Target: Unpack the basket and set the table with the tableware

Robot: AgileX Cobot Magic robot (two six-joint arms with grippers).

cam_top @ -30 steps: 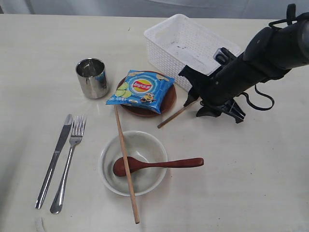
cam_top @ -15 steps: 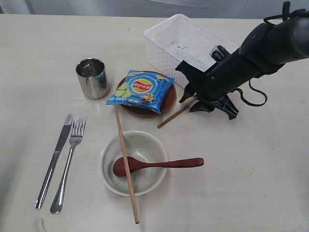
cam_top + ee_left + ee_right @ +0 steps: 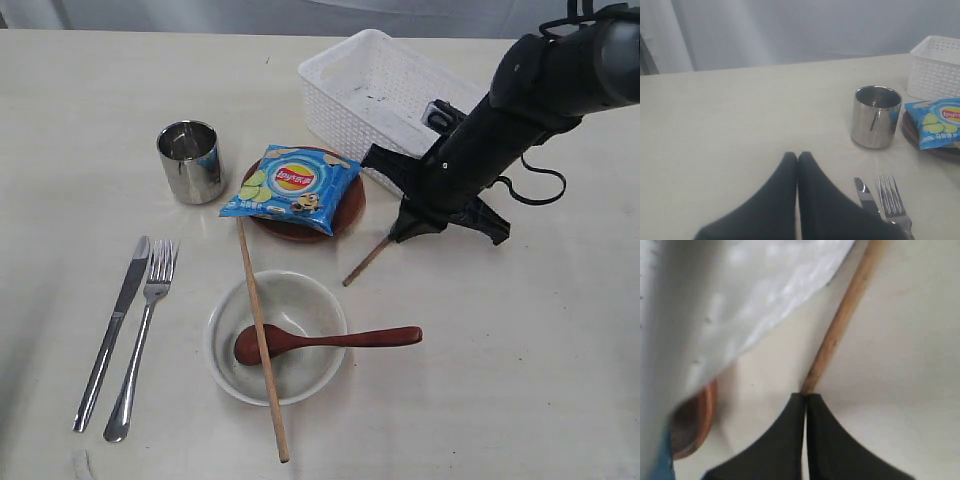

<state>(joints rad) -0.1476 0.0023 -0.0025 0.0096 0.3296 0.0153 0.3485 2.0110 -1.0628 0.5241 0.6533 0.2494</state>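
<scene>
The white basket stands at the back right, with nothing showing inside. My right gripper is in front of it, shut partway along a wooden chopstick that slants down to the table. A second chopstick lies across the white bowl, which also holds the wooden spoon. The steel cup, the knife and the fork are on the left. My left gripper is shut and empty, near the knife and fork.
A blue chip bag lies on the brown plate, between the cup and the basket. The right arm's cable loops over the table beside the basket. The left arm does not show in the exterior view.
My right gripper has swung toward the front of the table, dragging the held chopstick away from the plate and turning it steeper. Everything else has stayed in place.
</scene>
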